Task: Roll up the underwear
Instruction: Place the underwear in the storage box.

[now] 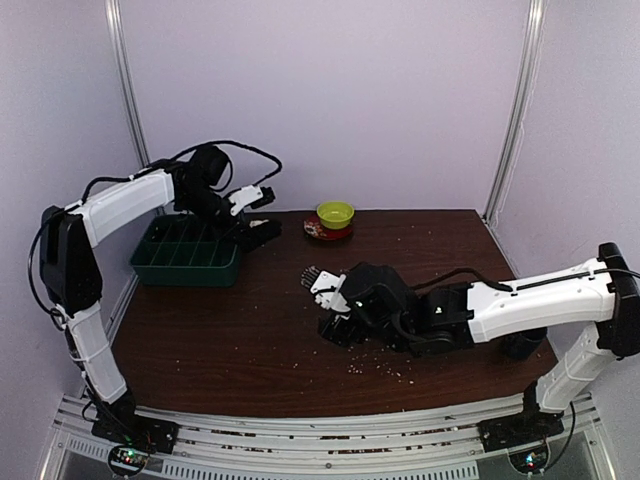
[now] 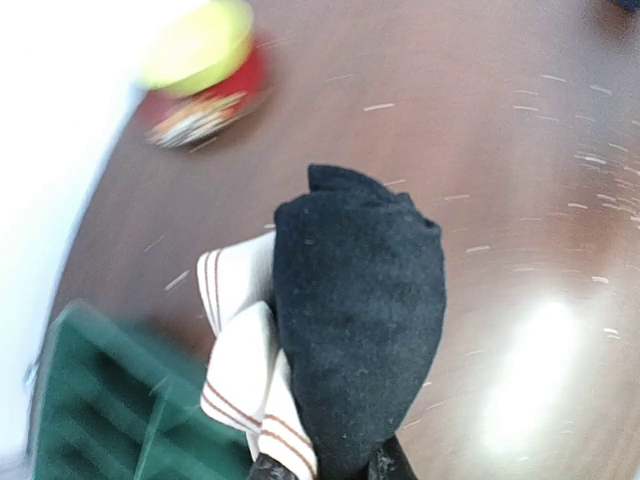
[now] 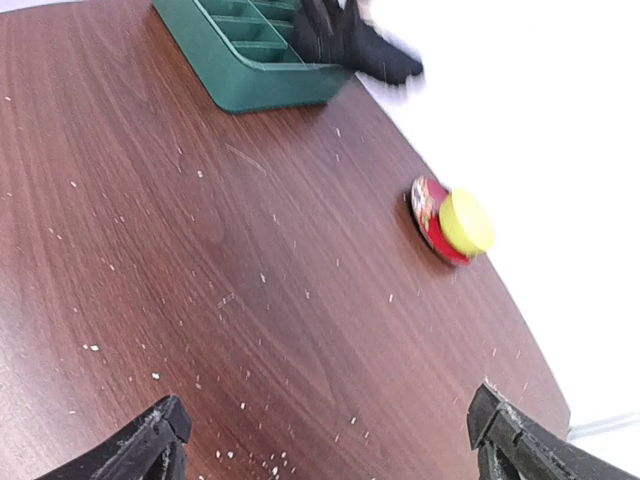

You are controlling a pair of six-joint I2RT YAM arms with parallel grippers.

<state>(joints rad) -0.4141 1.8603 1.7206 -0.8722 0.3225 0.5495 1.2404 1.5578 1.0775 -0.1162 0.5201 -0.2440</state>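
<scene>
Well, from the top, the left gripper (image 1: 258,226) pinches the underwear (image 1: 266,232) just beside the green tray (image 1: 185,262)'s corner, and the yellow bowl (image 1: 335,212) sits near it. From the left wrist, the underwear is a soft black roll with white striped trim, sticking out ahead of the closed gripper above the smooth brown table (image 2: 520,150). From the right wrist, the right gripper (image 3: 328,400) stands wide open over crumb-speckled wood, with tray and bowl far ahead near the edge

Tray (image 1: 185,255) sits far left on the table (image 1: 250,345); bowl (image 1: 335,213) stands to its right. Underwear (image 1: 262,232) hangs between, beside the tray.
</scene>
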